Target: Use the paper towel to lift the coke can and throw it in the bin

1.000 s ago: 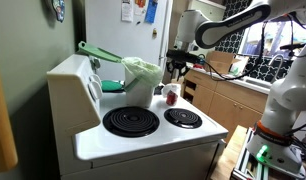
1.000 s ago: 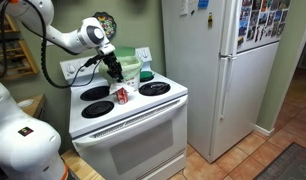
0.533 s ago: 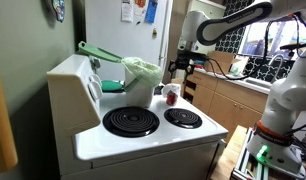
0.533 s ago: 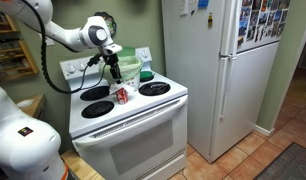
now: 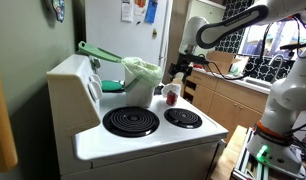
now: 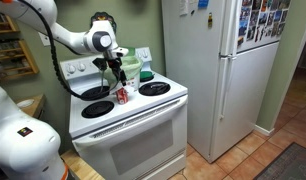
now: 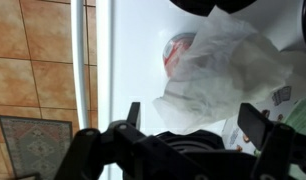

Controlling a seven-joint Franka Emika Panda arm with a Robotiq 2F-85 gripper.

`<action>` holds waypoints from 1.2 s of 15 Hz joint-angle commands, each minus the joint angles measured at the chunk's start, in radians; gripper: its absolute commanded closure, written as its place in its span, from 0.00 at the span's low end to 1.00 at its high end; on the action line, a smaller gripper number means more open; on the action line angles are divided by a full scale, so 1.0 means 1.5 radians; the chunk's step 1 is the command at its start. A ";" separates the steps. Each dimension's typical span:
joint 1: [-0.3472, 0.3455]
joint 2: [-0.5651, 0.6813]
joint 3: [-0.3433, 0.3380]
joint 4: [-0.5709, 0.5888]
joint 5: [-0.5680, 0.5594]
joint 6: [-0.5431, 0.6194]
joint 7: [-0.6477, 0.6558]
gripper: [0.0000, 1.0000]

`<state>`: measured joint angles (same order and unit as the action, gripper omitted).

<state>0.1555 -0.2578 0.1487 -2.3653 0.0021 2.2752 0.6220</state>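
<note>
The red coke can [image 5: 171,96] [image 6: 121,96] stands upright on the white stove top between the burners. In the wrist view a crumpled white paper towel [image 7: 218,65] lies over the can [image 7: 176,47], and only its red top edge shows. My gripper [image 5: 180,73] [image 6: 118,74] [image 7: 193,120] hangs just above the can, open, with both black fingers [image 7: 258,125] spread wide and nothing between them. The bin [image 5: 141,76] [image 6: 144,68], lined with a green bag, sits at the back of the stove, close behind the can.
Black coil burners [image 5: 131,121] [image 6: 97,108] lie on the stove around the can. The stove's raised back panel [image 5: 91,90] runs behind it. A tall fridge [image 6: 218,70] stands beside the stove. Cabinets and a counter [image 5: 223,95] lie beyond.
The jaws have spread from partly closed to wide open above the can, and the wrist has shifted slightly. The can and paper towel stay on the stove.
</note>
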 commanded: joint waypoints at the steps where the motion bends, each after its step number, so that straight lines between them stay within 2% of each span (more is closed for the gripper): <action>1: 0.007 0.005 -0.013 -0.011 0.082 0.004 -0.176 0.00; 3: 0.007 0.017 -0.014 -0.006 0.096 -0.013 -0.262 0.00; 6: 0.002 0.032 -0.014 0.000 0.094 -0.022 -0.336 0.00; 12: 0.006 0.058 -0.010 0.009 0.086 -0.018 -0.428 0.00; 18: 0.020 0.063 -0.011 0.007 0.122 0.020 -0.513 0.00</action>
<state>0.1728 -0.1699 0.1373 -2.3534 0.1446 2.2832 -0.0817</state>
